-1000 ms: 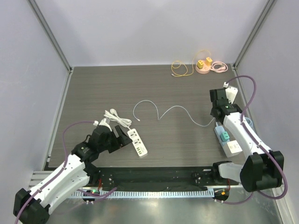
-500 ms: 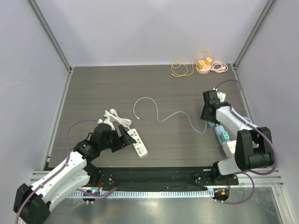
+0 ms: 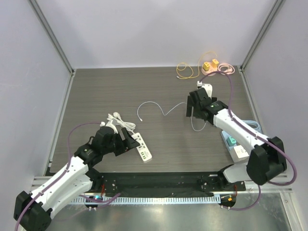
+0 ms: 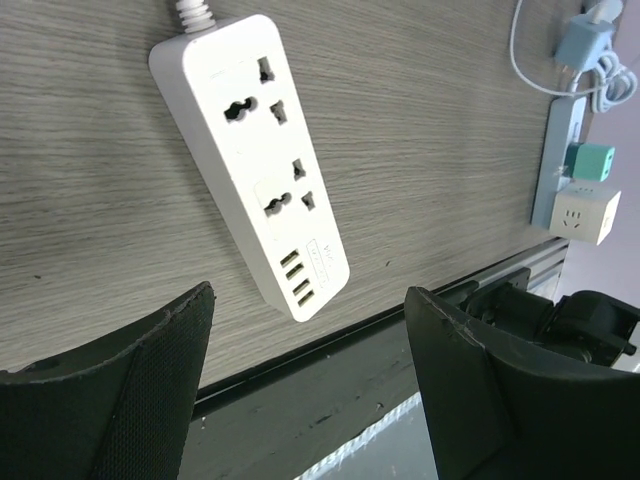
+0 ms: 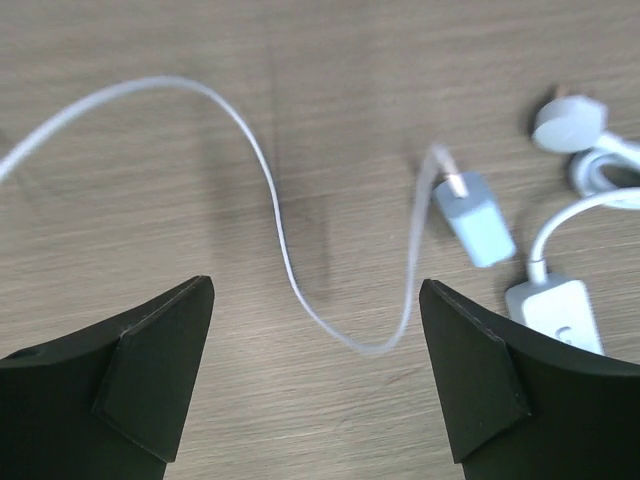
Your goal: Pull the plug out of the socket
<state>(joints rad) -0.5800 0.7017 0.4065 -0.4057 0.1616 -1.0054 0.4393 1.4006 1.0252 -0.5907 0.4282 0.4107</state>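
Plug [image 5: 475, 232] lying free on table [image 5: 100, 210], right gripper [image 5: 315, 290] spread above

In the right wrist view the pale blue plug [image 5: 473, 220] is smeared and its prongs are indistinct. Right of the plug, a round white plug [image 5: 568, 122] and its looped cord are cut by the frame edge. Below-right of the plug, a white block [image 5: 557, 310], perhaps the end of a socket strip, is half covered by a dark finger [image 5: 480, 390] of the right gripper [image 5: 315, 290]. Left of the plug, the white cable [image 5: 270, 200] runs out of frame.

In the left wrist view, the blue-grey socket strip [image 4: 558, 160] below the plug has its upper end under a cable coil [image 4: 610, 85]. Far left of the plug, the white power strip's cord [image 4: 195, 10] is clipped at the top edge.

Overhead, the yellow plugs on the pink round socket [image 3: 209, 70] are too small to read.
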